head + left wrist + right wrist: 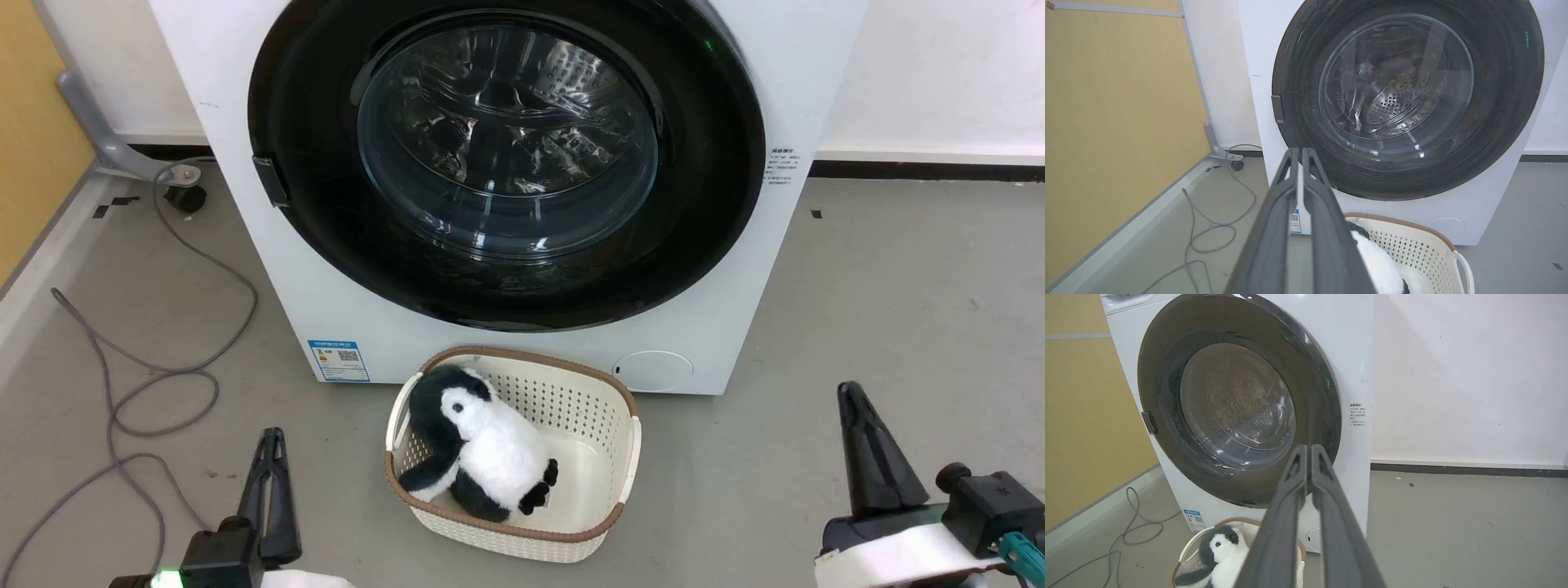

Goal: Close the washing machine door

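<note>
Left gripper [273, 441], fingers pressed together on nothing, low left and nearer the latch [269, 180] side; washing machine door [506, 155] ahead of and above both, well apart, seemingly already flush in the washing machine [269, 269]; right gripper [851, 400] low right, likewise closed and empty.

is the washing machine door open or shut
Shut: the washing machine door lies flush against the washing machine front, no gap at its rim. Whether latched, cannot tell.
</note>
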You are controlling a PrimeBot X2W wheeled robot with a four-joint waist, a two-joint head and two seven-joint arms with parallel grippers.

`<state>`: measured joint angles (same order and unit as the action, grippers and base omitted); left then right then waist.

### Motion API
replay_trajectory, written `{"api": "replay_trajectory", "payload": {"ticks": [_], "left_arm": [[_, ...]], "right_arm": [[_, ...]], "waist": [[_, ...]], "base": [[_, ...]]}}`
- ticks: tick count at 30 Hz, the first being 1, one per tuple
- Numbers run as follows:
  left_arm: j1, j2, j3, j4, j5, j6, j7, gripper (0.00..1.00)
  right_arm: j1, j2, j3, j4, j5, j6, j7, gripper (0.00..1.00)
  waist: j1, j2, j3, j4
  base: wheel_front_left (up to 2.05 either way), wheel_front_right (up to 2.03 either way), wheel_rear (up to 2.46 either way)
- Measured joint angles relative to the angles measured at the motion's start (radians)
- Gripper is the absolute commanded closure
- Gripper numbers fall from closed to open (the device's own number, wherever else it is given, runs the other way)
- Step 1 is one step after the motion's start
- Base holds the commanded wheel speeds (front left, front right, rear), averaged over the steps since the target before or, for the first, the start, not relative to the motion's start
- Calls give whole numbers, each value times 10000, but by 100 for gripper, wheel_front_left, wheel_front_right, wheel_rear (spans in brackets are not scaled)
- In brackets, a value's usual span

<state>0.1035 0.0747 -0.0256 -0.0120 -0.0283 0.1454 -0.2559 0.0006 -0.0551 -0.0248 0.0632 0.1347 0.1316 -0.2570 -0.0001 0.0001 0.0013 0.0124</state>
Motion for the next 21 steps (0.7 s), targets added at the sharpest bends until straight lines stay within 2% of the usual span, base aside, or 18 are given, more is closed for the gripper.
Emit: {"api": "replay_trajectory", "payload": {"ticks": [21], "left_arm": [[-43, -19, 23, 10, 0, -188, 393, 100]], "right_arm": [[0, 0, 29, -44, -123, 0, 380, 100]], "waist": [[1, 0, -2, -21]], "base": [[0, 0, 0]]}}
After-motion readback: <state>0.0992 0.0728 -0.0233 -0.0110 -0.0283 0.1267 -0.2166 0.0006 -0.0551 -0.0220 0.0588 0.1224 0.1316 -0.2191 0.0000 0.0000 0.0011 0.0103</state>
